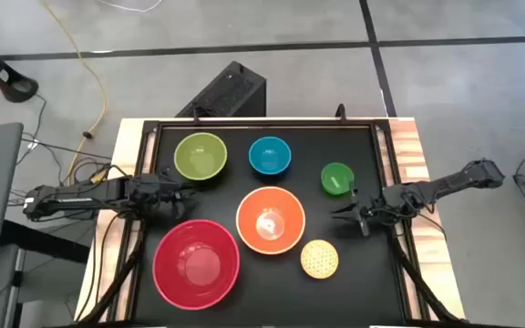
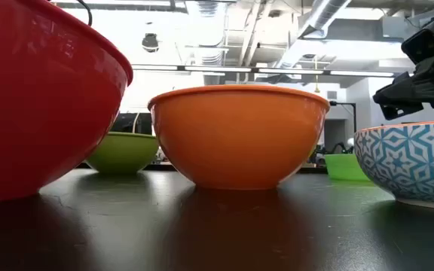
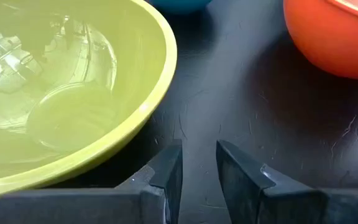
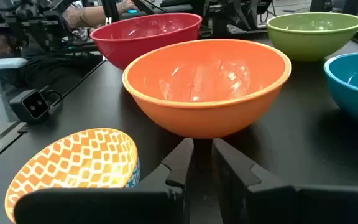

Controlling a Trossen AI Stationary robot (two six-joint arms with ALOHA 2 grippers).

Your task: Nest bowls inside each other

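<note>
Six bowls stand apart, each upright on its base on the black table (image 1: 372, 273). The lime green bowl (image 1: 200, 157), the blue bowl (image 1: 270, 155) and the smallest bright green bowl (image 1: 337, 179) are along the far side. The orange bowl (image 1: 270, 219) is mid-table, with the red bowl (image 1: 196, 262) and the yellow patterned bowl (image 1: 319, 258) nearer. My left gripper (image 1: 186, 192) lies low between the lime green and red bowls, its fingers a narrow gap apart. My right gripper (image 1: 339, 214) points at the orange bowl (image 4: 207, 84), also narrowly open, with nothing between its fingers.
Wooden rails edge the table on the left (image 1: 126, 182) and right (image 1: 410, 155). A dark box (image 1: 226, 91) sits on the floor beyond the far edge, and cables trail at the left. Bare tabletop shows at the near right corner.
</note>
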